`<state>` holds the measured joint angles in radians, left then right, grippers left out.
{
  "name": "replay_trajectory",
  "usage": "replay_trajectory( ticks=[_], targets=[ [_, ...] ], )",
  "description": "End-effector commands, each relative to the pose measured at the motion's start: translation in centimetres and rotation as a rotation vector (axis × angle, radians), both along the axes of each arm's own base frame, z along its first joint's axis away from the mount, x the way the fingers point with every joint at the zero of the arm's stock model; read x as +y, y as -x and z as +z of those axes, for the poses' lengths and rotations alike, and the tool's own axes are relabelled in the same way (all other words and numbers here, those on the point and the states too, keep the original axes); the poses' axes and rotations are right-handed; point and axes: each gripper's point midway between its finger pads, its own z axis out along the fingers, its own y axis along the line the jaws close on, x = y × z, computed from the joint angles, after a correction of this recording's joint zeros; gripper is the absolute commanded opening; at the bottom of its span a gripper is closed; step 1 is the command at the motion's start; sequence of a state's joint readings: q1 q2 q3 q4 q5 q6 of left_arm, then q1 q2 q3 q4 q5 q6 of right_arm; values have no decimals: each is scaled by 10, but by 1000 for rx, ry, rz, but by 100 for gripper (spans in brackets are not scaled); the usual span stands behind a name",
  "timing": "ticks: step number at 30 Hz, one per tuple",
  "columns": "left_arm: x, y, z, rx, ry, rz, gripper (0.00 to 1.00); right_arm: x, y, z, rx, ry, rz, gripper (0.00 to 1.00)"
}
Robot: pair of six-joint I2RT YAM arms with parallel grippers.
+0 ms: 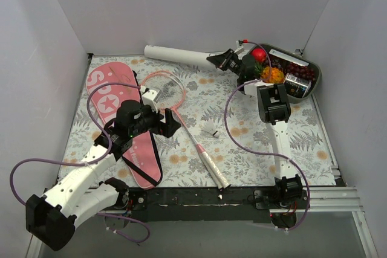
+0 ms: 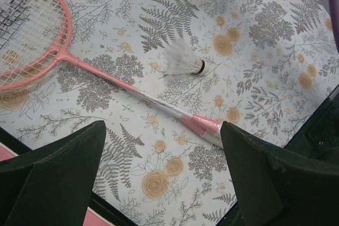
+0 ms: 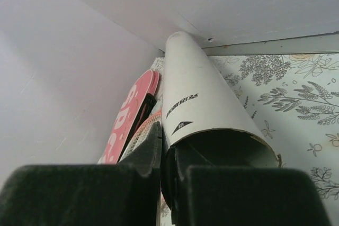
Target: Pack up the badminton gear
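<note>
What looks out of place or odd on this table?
The tray of fruit in the far right corner is no badminton gear. The shuttlecock lies tipped on its side beside the racket, outside the open tube. Nothing looks broken or spilled.

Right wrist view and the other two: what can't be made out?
Long white tube: right wrist view, inside dark, right claw on its rim; contents unknowable.
Pink bag: top view, left arm covers its middle; lettering incomplete.
Racket: left wrist view, head cut by the left edge, handle behind a finger of the left claw.
Grey tray: top view, right arm covers its left end.
</note>
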<state>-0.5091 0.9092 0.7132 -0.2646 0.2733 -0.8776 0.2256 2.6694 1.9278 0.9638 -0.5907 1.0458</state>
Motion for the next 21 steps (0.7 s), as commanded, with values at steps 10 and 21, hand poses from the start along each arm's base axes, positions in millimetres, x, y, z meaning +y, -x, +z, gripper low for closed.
replay_trajectory(
  ticks=[10,21],
  targets=[
    [41,-8,92,-285,-54,156,91,-6,120,208,-358,4,120,1],
    [34,30,173,-535,-70,-65,92,7,252,263,-388,373,214,1]
  ],
)
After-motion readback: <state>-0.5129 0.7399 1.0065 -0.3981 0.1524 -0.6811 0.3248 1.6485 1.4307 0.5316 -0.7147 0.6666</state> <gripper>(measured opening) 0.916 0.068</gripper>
